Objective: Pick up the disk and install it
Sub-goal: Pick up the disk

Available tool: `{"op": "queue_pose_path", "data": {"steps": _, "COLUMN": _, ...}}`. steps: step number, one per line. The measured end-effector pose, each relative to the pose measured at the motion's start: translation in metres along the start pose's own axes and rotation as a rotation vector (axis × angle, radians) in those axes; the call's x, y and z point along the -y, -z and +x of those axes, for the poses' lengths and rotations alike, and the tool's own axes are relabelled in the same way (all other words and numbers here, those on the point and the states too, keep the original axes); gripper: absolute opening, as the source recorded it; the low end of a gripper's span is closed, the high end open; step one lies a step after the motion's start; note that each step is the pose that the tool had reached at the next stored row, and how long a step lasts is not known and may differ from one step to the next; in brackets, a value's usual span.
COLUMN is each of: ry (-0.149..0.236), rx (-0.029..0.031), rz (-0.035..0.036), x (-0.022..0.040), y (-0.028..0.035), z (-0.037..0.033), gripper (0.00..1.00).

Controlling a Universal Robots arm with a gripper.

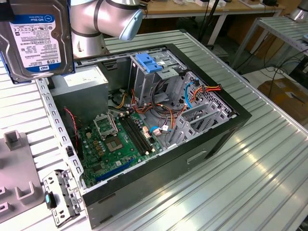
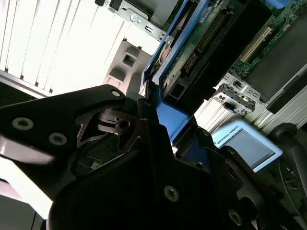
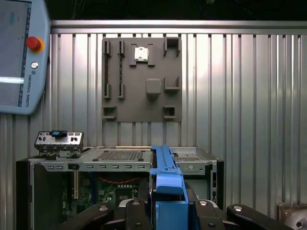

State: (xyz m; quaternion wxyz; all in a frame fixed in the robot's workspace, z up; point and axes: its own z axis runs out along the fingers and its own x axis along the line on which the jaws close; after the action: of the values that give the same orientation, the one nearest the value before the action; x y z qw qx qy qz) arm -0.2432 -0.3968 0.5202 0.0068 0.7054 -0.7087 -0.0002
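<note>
In the exterior view the disk [image 1: 36, 41] hangs label-out in the air, off the open computer case [image 1: 159, 125] toward the exterior view's left, over the ribbed desk [image 1: 250, 183]. The arm [image 1: 103, 19] rises just beside it. Inside the case stand a drive cage with a blue top [image 1: 150, 65], a grey power supply [image 1: 79, 82] and the motherboard [image 1: 120, 139].

In the second wrist view the claw [image 2: 175, 124] is clamped on the disk's blue side rail, with the circuit-board face showing.

In the first wrist view that rail sits edge-on between the black fingers [image 3: 194, 215], with the case and a grey fixture plate [image 3: 144, 81] beyond.

The hold looks to be on plastic rail alone, so I judge the disk could pivot or slip in the grip. A tilted disk would jam at the cage mouth or snag the loose cables [image 1: 192, 94] beside it.

Counted: one disk, one claw, one case, one cage, one power supply, one fixture plate — nothing doubled.
</note>
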Motion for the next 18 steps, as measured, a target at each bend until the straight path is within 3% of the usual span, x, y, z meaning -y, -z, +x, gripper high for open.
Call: {"op": "queue_pose_path", "data": {"steps": 18, "ry": 0.000, "rx": 0.0000, "rz": 0.0000, "x": 0.0311, "y": 0.0003, "z": -0.0002, "gripper": 0.37}}
